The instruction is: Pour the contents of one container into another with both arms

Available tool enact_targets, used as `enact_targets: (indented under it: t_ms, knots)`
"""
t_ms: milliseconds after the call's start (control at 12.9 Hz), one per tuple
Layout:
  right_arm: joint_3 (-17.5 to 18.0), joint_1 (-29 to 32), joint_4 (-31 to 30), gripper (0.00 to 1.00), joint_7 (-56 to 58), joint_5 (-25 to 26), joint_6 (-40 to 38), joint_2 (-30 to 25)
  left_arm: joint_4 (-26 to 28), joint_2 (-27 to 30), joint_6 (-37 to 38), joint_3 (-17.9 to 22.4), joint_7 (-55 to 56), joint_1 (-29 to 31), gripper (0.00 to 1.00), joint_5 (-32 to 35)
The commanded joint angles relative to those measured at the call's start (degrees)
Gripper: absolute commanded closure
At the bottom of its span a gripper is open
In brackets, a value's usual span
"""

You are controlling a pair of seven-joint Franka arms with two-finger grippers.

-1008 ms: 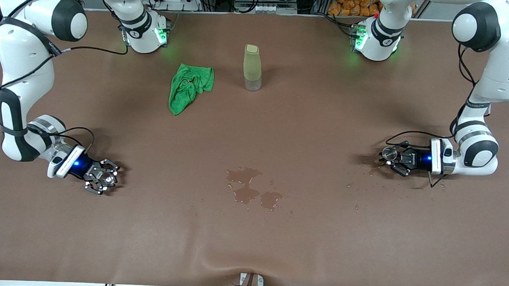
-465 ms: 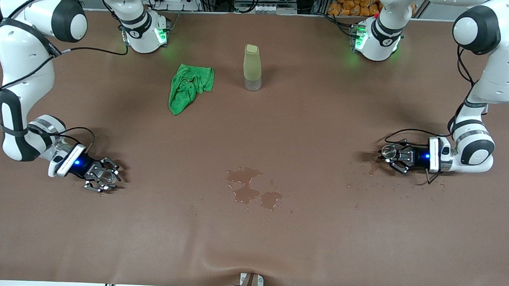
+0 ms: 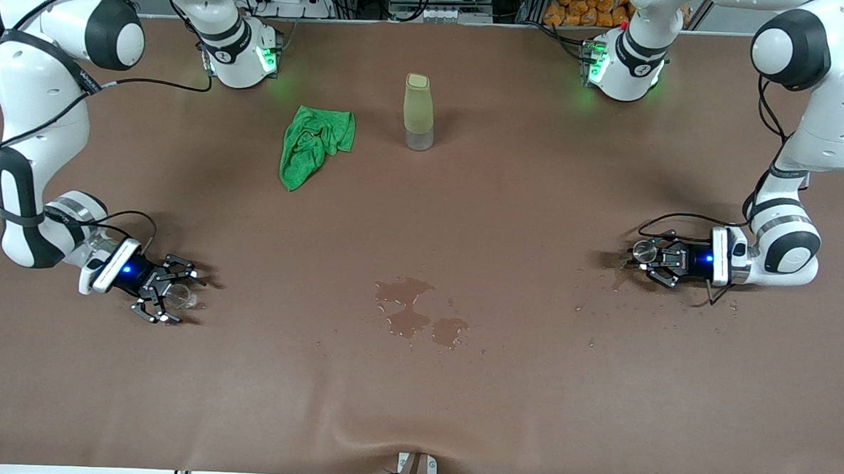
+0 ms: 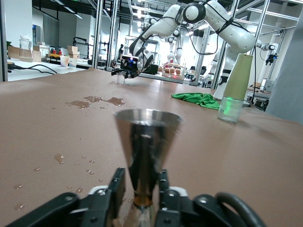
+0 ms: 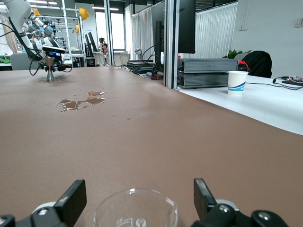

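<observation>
Brown counter (image 3: 509,198), puddle (image 3: 418,319) at 6 o'clock of bottle (image 3: 418,112). Right gripper (image 3: 170,299): fingers spread wide around glass cup (image 3: 181,296), standing free. Left gripper (image 3: 650,261): fingers close beside jigger (image 4: 147,151) waist, grip unclear.

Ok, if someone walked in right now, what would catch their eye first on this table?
Probably the dark puddle of spilled liquid on the brown table, nearer the front camera than the tall olive-green bottle and the crumpled green cloth. At the table's ends, the right pincer stands open around a tiny clear glass cup, and the left pincer has a small shiny steel jigger between its fingers.
</observation>
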State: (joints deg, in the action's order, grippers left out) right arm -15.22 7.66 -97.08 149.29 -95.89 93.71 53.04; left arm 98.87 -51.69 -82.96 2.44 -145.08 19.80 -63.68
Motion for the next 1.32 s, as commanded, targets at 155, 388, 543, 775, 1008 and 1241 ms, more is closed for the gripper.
enact_targets:
  t_ms: [155,388,543,775,1008,1241]
  knots:
    - [0.4,1.3,3.0,0.00,-8.8,2.0,-4.2,-0.4,-0.5,0.4,1.3,-0.5,2.0,0.9,0.02,1.0]
    - [0.0,2.0,7.1,0.00,-15.1,8.1,-4.4,-1.4,-0.3,0.5,1.3,-0.5,4.4,2.5,0.00,1.0]
    - [-0.1,3.4,11.6,0.00,-23.5,15.4,-7.8,-2.1,-0.3,1.0,1.3,0.0,9.6,3.5,0.00,1.4]
    - [-0.2,4.6,20.5,0.00,-42.3,23.6,-11.7,-2.6,-1.0,3.2,1.2,0.2,21.6,5.9,0.00,5.3]
    - [-0.2,3.9,26.6,0.00,-62.9,26.7,-11.8,-4.8,-1.0,7.3,1.3,1.2,37.5,6.0,0.00,7.2]
    - [-0.1,1.3,30.7,0.00,-82.4,31.3,-11.7,-8.6,-1.1,13.8,1.3,1.2,55.0,6.0,0.00,11.0]
